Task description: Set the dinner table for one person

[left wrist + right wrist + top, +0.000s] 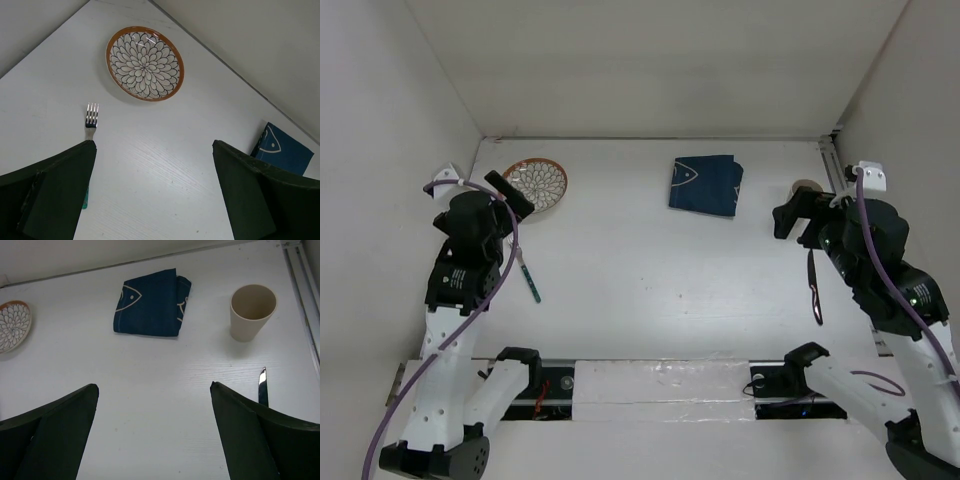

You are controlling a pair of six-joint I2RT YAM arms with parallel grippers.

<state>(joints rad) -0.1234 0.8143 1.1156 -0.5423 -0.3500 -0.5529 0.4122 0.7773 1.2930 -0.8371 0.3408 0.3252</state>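
On the white dinner table point(650, 270) lie a petal-patterned plate with an orange rim point(535, 184) at the far left, a fork with a teal handle point(528, 275) nearer, a folded dark blue napkin point(705, 185) at the far middle, a beige cup point(252, 311) at the far right and a knife point(815, 290) near it. My left gripper point(154, 142) is open and empty, above the table beside the fork point(91, 116) and short of the plate point(145, 63). My right gripper point(154, 385) is open and empty, short of the napkin point(150, 302), left of the knife point(262, 385).
White walls close in the table at the back and both sides. A metal rail point(830, 165) runs along the right edge by the cup. The arm bases and a taped strip point(660, 385) line the near edge.
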